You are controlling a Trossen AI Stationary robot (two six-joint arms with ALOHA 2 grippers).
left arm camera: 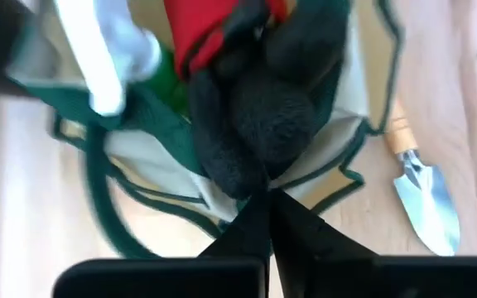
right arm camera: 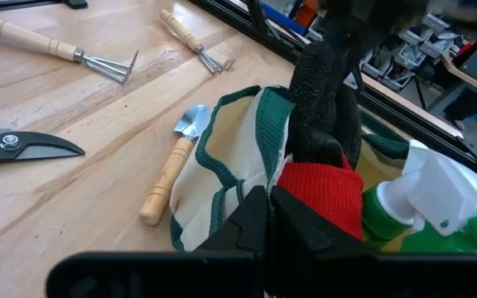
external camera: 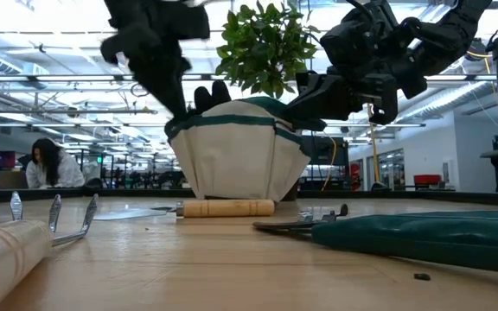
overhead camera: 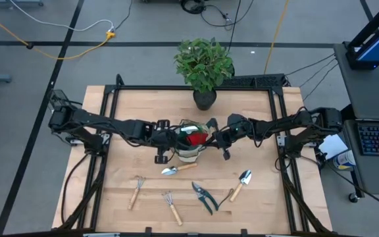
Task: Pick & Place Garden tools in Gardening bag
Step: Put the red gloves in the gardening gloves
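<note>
Both grippers, your left (overhead camera: 170,139) and right (overhead camera: 214,137), met over the bag (overhead camera: 189,153), fingers pinched shut, trowel (overhead camera: 177,169) at its six o'clock.

Readable text: none in any view.
Gardening bag (external camera: 240,160): plain canvas with green trim, no lettering that shows.
Spray bottle (right arm camera: 437,211): no label that can be read.
Pruners (overhead camera: 204,196): no brand mark that can be made out.
</note>
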